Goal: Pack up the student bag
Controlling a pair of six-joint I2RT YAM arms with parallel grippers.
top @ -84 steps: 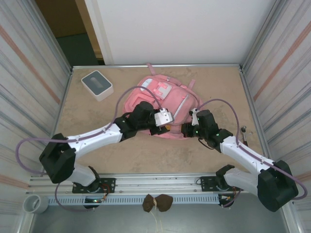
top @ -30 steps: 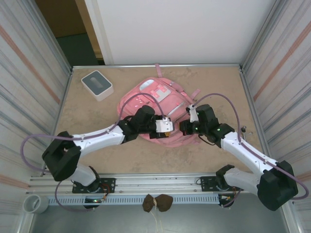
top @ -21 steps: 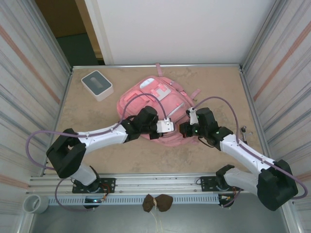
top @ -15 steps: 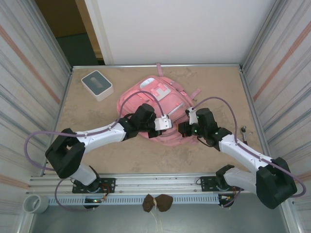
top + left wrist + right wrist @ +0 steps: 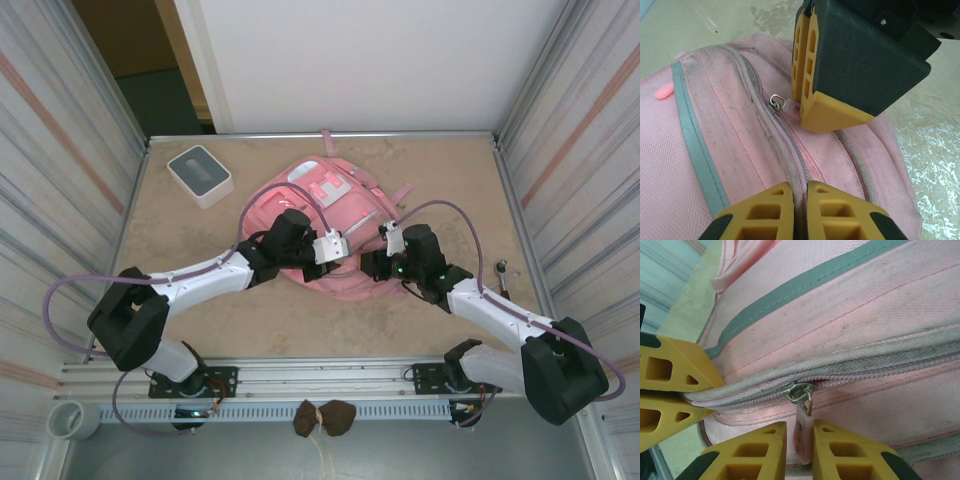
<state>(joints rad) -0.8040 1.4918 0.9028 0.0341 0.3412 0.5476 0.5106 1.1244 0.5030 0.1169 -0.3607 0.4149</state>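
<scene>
The student bag (image 5: 322,195), a pink backpack, lies flat mid-table with both grippers at its near edge. My left gripper (image 5: 336,243) (image 5: 800,186) is shut, pinching the zip seam (image 5: 790,150) of the bag. Facing it, my right gripper (image 5: 370,264) (image 5: 800,427) has its jaws slightly apart. The pale pink zip pull (image 5: 804,436) hangs between them, against one finger with a thin gap at the other. The metal slider (image 5: 799,391) sits just above on the closed zip. The left fingers (image 5: 670,372) show close by at that view's left edge.
A small grey-and-white square box (image 5: 200,175) sits at the back left of the table. A small metal piece (image 5: 500,268) lies near the right wall. Corrugated walls close in both sides. Brown lumps (image 5: 325,417) and a white cup (image 5: 72,420) lie below the rail.
The left gripper has closed onto the zip seam and drawn back slightly left. The right gripper has crept left toward it and its jaws have eased apart around the pull.
</scene>
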